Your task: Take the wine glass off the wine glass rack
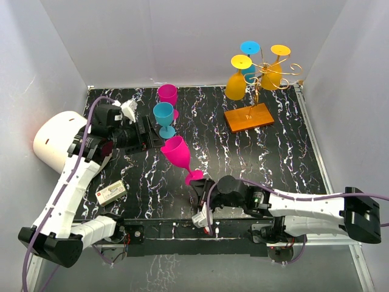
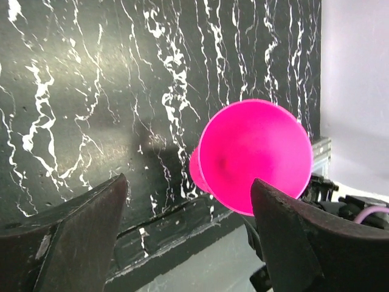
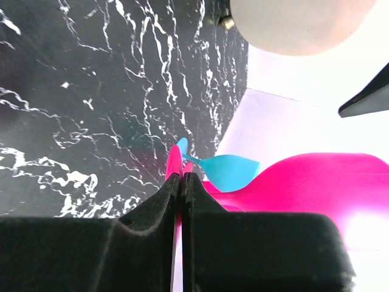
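Right gripper [image 3: 181,177] clamped on foot of tilted pink wine glass [image 1: 176,152]; left gripper [image 2: 188,207] jaws spread, empty (wine glass rack [image 1: 267,76] carries three glasses [image 1: 236,85]).

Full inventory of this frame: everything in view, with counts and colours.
wine glass rack: 1, gold wire on orange base, back right of table
yellow glasses: 2, yellow, hanging upside down on the rack
hanging blue glass: 1, blue, on the rack between them
standing glasses: 2, one magenta and one blue, upright, back left of centre
tilted wine glass: 1, magenta, front centre, gripped at its base
small box: 1, white, front left
table: 1, black with white veins
left gripper: 1, open, facing the tilted wine glass
right gripper: 1, shut on the glass's base
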### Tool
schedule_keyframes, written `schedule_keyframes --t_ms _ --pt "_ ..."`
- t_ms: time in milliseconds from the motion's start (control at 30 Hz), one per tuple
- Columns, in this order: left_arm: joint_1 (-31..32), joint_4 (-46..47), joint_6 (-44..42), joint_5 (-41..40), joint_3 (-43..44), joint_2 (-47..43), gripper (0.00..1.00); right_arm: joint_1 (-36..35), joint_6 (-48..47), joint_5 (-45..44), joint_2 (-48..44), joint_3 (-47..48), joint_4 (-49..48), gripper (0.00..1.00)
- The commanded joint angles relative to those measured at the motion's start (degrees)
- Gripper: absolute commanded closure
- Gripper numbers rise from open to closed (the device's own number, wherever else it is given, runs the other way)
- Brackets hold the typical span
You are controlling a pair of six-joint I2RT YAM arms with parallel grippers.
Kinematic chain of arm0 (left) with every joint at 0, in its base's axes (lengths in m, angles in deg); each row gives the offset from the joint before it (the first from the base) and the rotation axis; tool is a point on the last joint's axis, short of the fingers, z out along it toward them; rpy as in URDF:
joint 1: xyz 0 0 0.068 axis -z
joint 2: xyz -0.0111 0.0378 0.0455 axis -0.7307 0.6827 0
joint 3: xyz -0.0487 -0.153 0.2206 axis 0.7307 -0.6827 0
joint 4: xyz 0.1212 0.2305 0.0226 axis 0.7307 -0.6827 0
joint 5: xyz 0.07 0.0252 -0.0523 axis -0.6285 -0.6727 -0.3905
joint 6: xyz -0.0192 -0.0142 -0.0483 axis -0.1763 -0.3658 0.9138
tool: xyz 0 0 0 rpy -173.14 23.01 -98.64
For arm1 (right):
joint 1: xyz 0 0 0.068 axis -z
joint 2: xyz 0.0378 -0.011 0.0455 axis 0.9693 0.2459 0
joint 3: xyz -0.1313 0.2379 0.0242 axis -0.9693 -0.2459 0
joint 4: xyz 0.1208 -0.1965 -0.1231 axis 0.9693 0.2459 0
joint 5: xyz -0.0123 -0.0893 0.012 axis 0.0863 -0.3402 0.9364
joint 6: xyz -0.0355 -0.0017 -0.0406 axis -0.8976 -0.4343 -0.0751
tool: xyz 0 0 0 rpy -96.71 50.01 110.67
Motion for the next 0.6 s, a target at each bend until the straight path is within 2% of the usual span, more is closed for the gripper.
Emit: schedule_keyframes --t_ms 0,233,433,567 --pt "-0.15 0.36 -0.59 8.30 -2.13 -0.29 0.22 -0.97 -5.59 -4.21 2.13 1.36 -10.08 1.00" --pt "-0.13 2.11 -0.22 11.33 -5.57 -0.73 0.40 -1.35 -6.30 -5.58 5.94 1.44 -16.42 1.00" --pt "-0.15 0.53 -1.01 9.32 -6.73 -0.89 0.66 -1.43 -6.55 -6.73 7.59 0.60 -19.78 1.00" --pt "-0.13 0.56 -1.15 8.87 -6.38 -0.52 0.76 -1.47 -6.48 -7.55 9.06 0.26 -22.11 0.96"
